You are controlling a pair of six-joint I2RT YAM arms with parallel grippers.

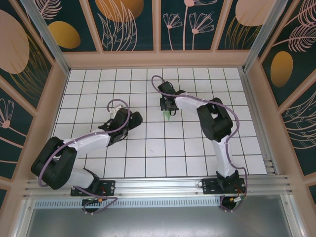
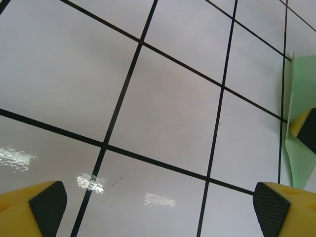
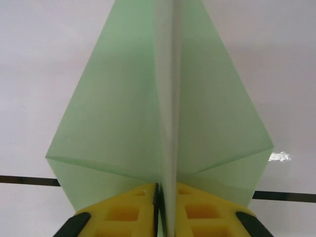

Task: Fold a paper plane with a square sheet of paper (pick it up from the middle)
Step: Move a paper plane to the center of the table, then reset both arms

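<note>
Right wrist: paper plane (image 3: pixel 123 108) (creased) in gripper (image 3: pixel 165 197)

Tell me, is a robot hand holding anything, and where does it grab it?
The right gripper pinches the plane by its middle fold, at the wide end. The left gripper is open and holds nothing.

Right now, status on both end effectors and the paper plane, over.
Left end effector open, over bare tiles. Right end effector shut on paper plane, pinching its centre fold. No obstruction seen.
</note>
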